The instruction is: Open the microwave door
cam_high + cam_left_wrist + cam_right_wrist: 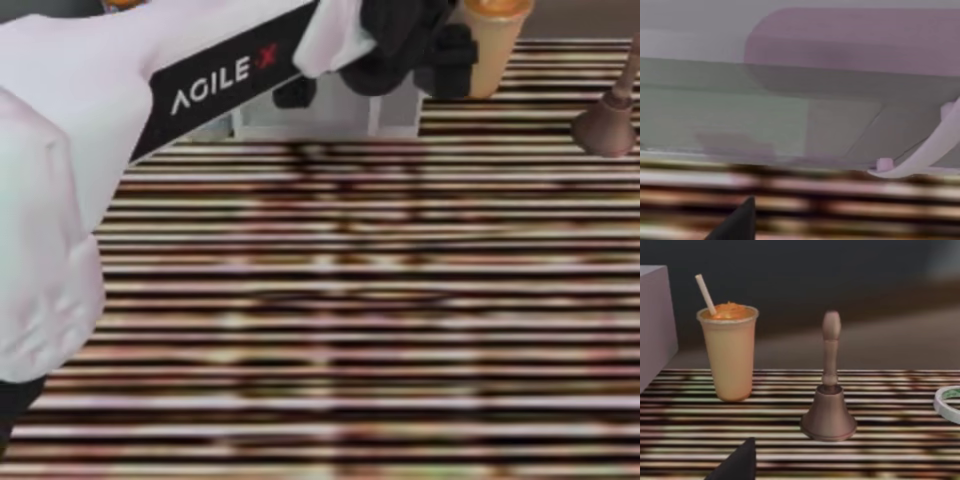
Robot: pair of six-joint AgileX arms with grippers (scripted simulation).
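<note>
Striped table [350, 330] is filling the near part of the top view w/ nothing standing on that stretch. Left arm [120, 110] is reaching diagonally from the near left up to the far edge, its white link w/ the AgileX label crossing over the table. Left gripper [415, 45] is sitting at the far centre, dark body pressed against the front of the microwave [330, 115]; can't tell how far its fingers are spread or whether they have hold of anything. In the left wrist view the microwave door [850, 45] is still shut, its pale teal-grey front [740, 120] showing, and the slim pale handle [925, 155] is curving off the door's edge just beside the table stripes.

Just right of the microwave, a tan cup [730, 355] w/ straw is standing upright; further right, apart from it, a brown bell [829, 405] is standing upright too. Right arm is showing only as a dark fingertip [737, 462] in its wrist view, aiming at cup and bell from nearer; finger state can't be told.
</note>
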